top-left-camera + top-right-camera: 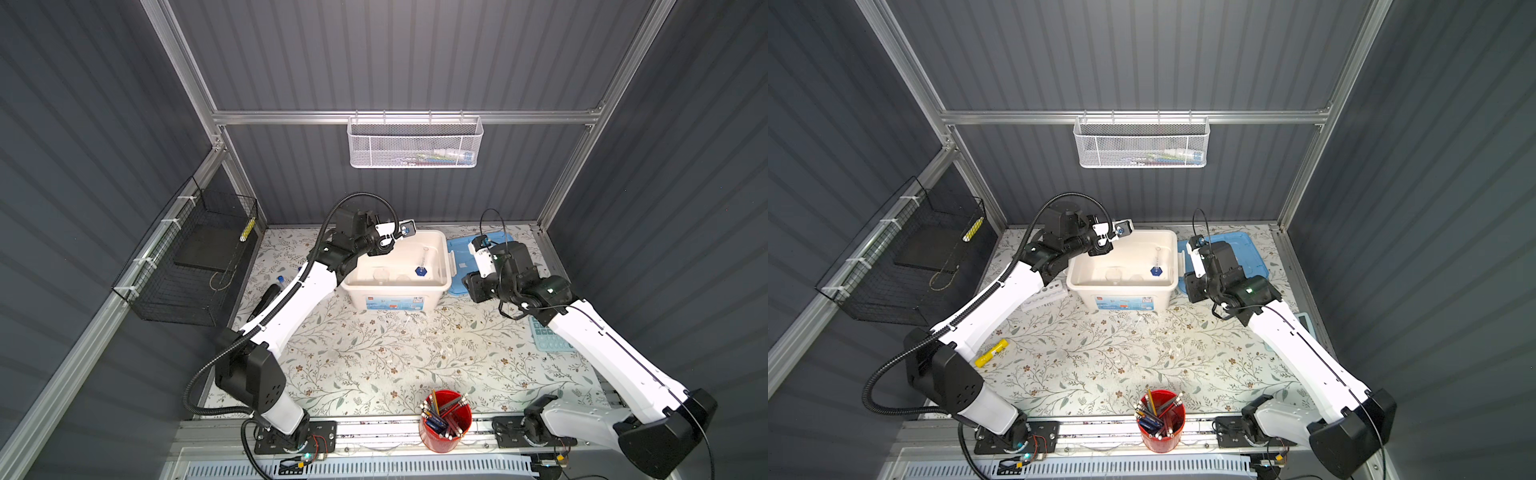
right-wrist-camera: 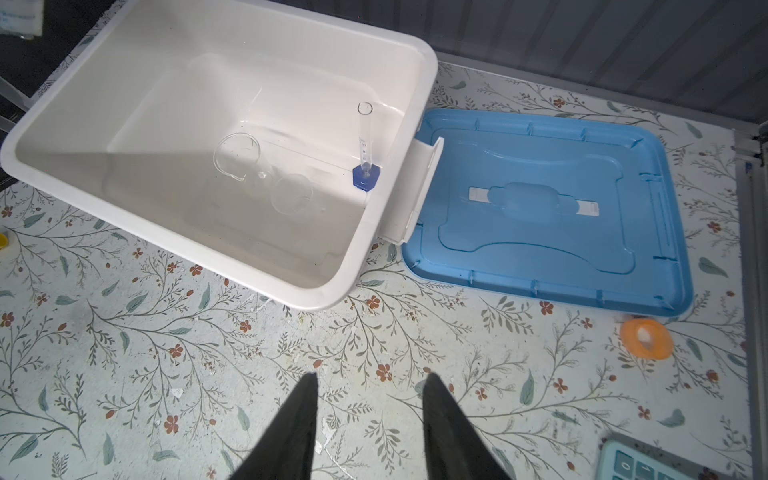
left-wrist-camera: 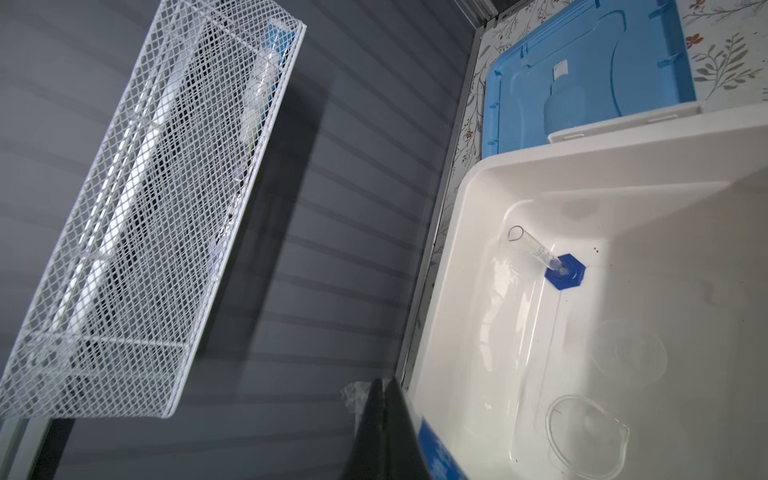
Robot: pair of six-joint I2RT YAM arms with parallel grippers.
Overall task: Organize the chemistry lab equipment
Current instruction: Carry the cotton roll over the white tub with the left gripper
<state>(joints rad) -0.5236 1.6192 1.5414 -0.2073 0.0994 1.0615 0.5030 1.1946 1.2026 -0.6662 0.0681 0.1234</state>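
around: white bin (image 1: 357, 297) on bench (image 2: 166, 353); blue lid (image 2: 540, 199) flat just beside it; orange ring (image 2: 646, 337) and calculator (image 2: 648, 461) near lid.
in the way: bin wall stands between my right fingers (image 2: 309, 395) and the glass.
cylinder (image 2: 365, 141): upright in bin, corner by lid; thin, clear, blue hex foot.
glassware (image 2: 237, 156): two clear pieces on bin floor, near cylinder.
left fingers (image 3: 384, 399): pressed together, empty, at bin rim.
right fingers: partly apart, empty, over bare bench.

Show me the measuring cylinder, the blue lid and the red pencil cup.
measuring cylinder (image 2: 365, 143), right wrist view, its clear tube
blue lid (image 2: 540, 208), right wrist view, its middle
red pencil cup (image 1: 441, 439), a top view, its outer wall
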